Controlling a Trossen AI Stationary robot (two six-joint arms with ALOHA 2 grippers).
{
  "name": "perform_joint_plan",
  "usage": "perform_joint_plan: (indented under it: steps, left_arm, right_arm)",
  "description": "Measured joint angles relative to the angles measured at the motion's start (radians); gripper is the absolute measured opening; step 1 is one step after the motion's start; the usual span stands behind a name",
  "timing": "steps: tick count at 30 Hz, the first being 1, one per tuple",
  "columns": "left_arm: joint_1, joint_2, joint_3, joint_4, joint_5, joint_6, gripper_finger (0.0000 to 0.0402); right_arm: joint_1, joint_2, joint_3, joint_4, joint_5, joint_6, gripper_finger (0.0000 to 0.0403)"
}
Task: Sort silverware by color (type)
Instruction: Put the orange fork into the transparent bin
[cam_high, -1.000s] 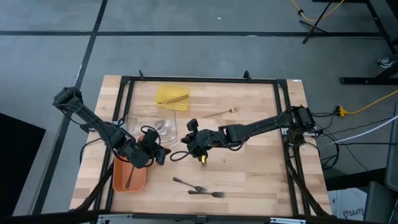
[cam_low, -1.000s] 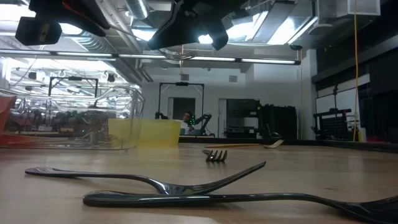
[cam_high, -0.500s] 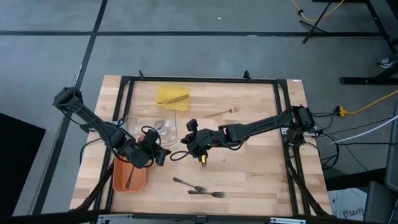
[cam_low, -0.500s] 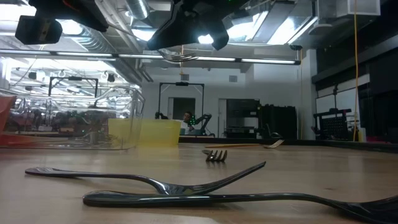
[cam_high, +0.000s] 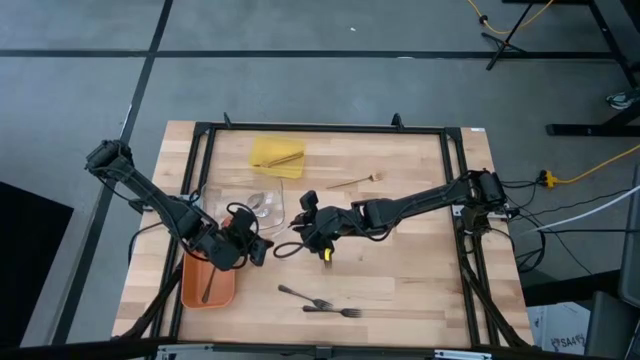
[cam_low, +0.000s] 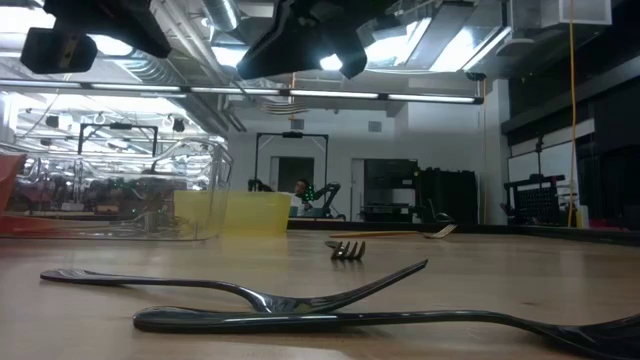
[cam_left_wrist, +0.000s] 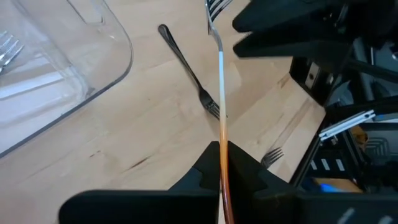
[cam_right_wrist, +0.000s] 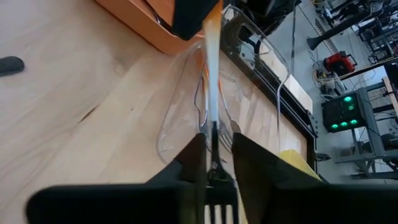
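Shiny silver fork with orange handle tip (cam_left_wrist: 221, 93) held in air between both grippers, above table centre, near clear plastic tray (cam_left_wrist: 74, 68). Left gripper (cam_left_wrist: 222, 163) clamped on orange handle end. Right gripper (cam_right_wrist: 214, 149) around tine end, fingers slightly apart, seemingly releasing. Handover judged under way: right should open fully and back straight off before left swings to tray. Contact at tines hard to confirm. Dark grey-black forks (cam_high: 318, 302) lie unsorted near front edge.
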Motion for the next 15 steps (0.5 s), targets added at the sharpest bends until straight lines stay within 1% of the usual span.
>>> perform_joint_plan:
  steps: [5,9,12,15]
  left_arm:
    - [0.000,0.000,0.000,0.000,-0.033,0.000,0.0000]
    - [0.003,-0.007,0.000,-0.024,-0.060,0.003,0.0000]
    - [0.004,-0.034,0.000,-0.075,-0.074,0.003,0.0000]
    - [0.005,-0.073,0.000,-0.140,-0.096,0.003,0.0000]
  right_arm:
    - [0.001,0.000,0.000,0.003,0.008,-0.002,0.0099]
    - [0.008,-0.009,0.000,-0.007,0.062,-0.001,0.0100]
    - [0.009,-0.028,0.000,-0.016,0.102,-0.001,0.0098]
    - [0.014,-0.056,0.000,-0.040,0.107,0.001,0.0097]
